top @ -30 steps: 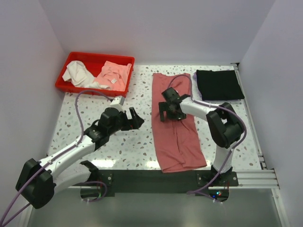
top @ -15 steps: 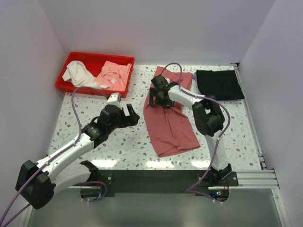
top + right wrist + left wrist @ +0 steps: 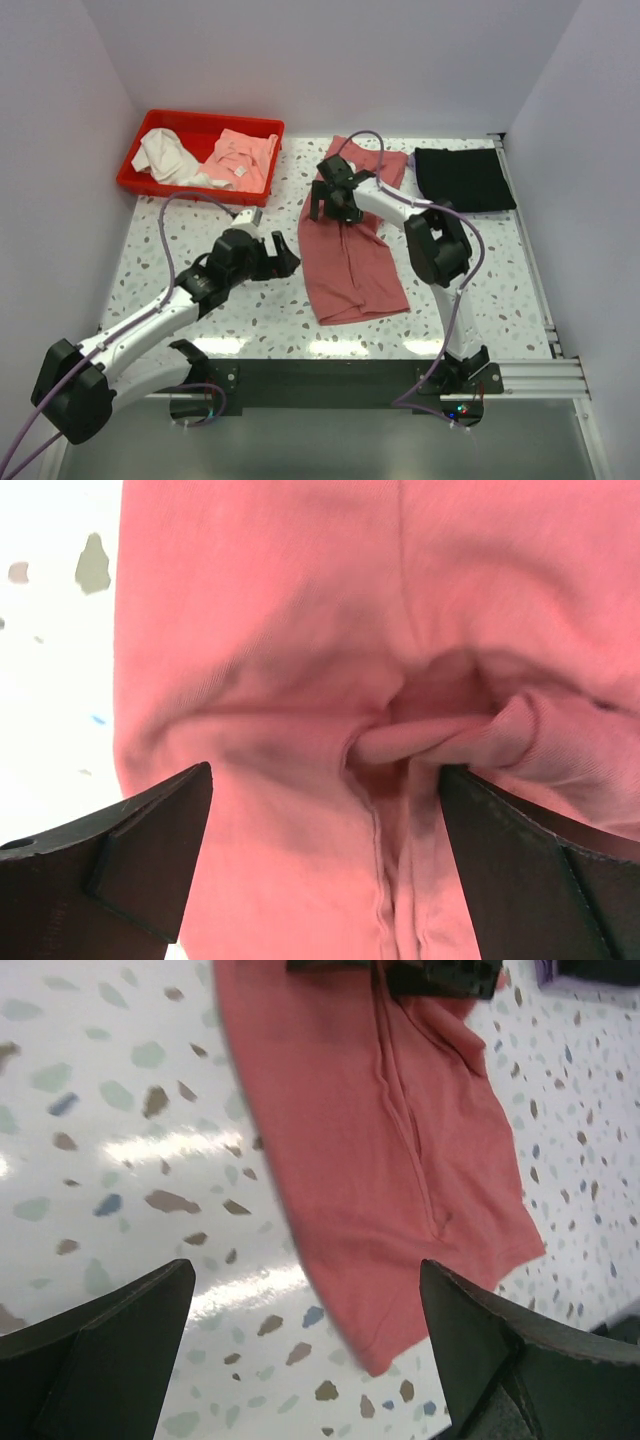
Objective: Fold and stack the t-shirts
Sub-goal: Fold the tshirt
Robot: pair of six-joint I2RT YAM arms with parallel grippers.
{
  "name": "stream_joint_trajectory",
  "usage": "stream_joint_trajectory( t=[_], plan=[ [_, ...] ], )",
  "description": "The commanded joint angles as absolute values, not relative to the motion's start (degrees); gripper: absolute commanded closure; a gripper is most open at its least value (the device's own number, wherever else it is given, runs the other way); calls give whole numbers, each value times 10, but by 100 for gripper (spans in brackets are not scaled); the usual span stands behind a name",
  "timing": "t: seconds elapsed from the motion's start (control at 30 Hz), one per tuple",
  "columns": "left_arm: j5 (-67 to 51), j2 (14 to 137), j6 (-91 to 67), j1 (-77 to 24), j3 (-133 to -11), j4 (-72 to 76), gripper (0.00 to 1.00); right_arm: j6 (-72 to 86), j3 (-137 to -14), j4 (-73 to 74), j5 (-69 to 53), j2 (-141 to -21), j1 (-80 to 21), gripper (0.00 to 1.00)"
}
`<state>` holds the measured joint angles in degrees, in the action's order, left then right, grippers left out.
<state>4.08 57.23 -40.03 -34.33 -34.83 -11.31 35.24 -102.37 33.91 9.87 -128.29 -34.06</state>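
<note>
Right wrist: rose-red t-shirt (image 3: 270, 610) directly beneath wide-spread right gripper (image 3: 322, 780).

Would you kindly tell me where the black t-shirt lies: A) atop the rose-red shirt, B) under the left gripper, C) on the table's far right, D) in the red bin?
C: the black t-shirt lies flat on the table at the far right, beside the rose-red t-shirt.
</note>
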Motion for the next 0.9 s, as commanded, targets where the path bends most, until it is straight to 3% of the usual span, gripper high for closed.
stream_joint_trajectory(
  t=[0.0, 0.17, 0.33, 0.6, 0.87],
  plan=[
    [-83, 574, -432, -364, -291, -24, 0, 353, -1006, 330, 42, -1202, -345, 1],
    [-128, 608, -452, -400, -254, 9, 0, 345, -952, 321, 48, -1064, -346, 1],
    [-130, 635, -469, -441, -241, 37, 2, 359, -795, 294, 108, -931, -340, 1],
    [-126, 734, -481, -496, -267, 82, 27, 394, -565, 287, 149, -751, -266, 1],
    [-43, 761, -490, -541, -291, 17, 42, 373, -508, 314, 152, -695, -250, 1]
  ],
)
